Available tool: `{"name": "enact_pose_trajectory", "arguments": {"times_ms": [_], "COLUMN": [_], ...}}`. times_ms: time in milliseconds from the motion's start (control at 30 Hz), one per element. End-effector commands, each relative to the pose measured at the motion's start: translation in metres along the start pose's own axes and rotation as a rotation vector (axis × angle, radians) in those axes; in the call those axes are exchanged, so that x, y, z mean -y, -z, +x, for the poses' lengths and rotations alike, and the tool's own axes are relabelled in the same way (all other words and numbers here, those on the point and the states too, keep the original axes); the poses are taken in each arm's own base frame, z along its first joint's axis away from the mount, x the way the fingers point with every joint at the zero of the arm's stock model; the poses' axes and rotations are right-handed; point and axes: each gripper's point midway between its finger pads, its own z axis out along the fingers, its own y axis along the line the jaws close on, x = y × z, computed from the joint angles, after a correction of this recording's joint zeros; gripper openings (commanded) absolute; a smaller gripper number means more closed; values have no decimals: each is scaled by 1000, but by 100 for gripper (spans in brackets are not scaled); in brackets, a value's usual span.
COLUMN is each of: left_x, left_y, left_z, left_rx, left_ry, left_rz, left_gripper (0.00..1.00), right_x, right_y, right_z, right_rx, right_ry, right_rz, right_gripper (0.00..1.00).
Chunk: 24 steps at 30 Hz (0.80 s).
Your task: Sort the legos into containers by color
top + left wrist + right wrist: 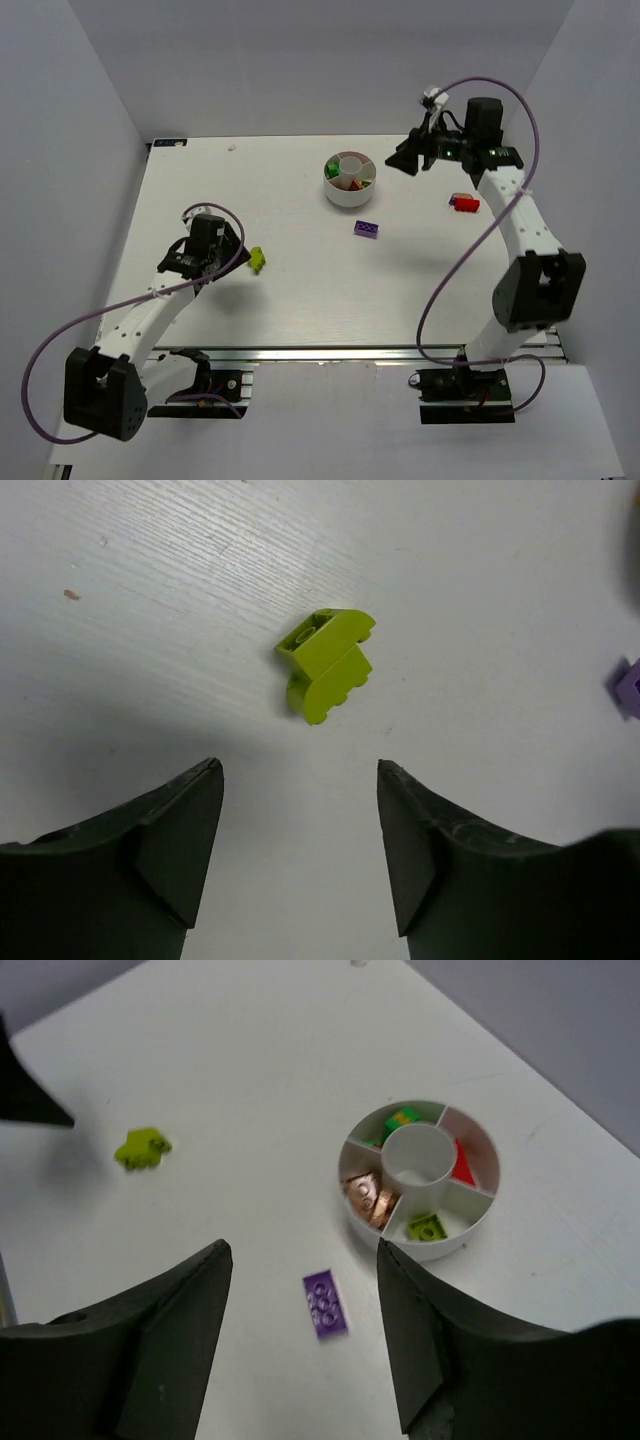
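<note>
Legos are partly sorted: some lie in the dish (455, 1243), while a yellow-green lego (328, 665) lies on the counter (150, 580) just ahead of the left gripper (300, 770), whose jaws stand apart and empty. This brick seems to lie tipped over, so I would lower the gripper centred over it, put the fingers on two flat faces, and close gently. A purple lego (325, 1304) lies near the dish, and a red lego (464, 203) well off to the right. The right gripper (305, 1250), also apart, holds nothing.

— Top view?
— From above and behind, looking down on the whole table (300, 290).
— And from the wrists?
— Left: close over the yellow-green brick (325, 665). Right: higher, same brick in sight.
</note>
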Motion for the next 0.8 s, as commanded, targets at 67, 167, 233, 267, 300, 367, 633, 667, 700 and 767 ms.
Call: {"name": "enact_pose_trajectory", "arguments": {"times_ms": [67,167,233,267,300,367,633,667,700,767], "left_x": [11,6,2,1,2,-3,1,2,1,1], "left_y": [-7,-21,-30,-33,-34,-45,-61,-63,-65,-67], "left_z": [-15,-16,-18,-18,-19,-10,-1,-3,-2,-2], "left_rx": [-84,-121,-141,-152,-163,-214,-278,-277,-281,-284], "left_ry": [16,39,69,79,93,101,139,144,147,146], "left_rz": [29,-9,-43,-56,-67,-106,-123,-122,-127,-133], "left_gripper": [81,82,84,85,85,86,86,87,87,86], "right_x": [-42,-51,-58,-57,-59,-62,-57,-56,-57,-59], "right_y": [27,42,49,52,53,57,61,62,62,62], "right_z": [39,54,61,63,64,67,70,70,72,73], "right_rx": [-40,-59,-65,-69,-68,-66,-73,-73,-74,-71], "right_ry": [69,73,75,76,74,72,64,60,58,53], "right_rz": [17,81,104,120,125,140,186,190,190,186], "right_gripper": [76,82,84,84,84,84,84,84,84,84]}}
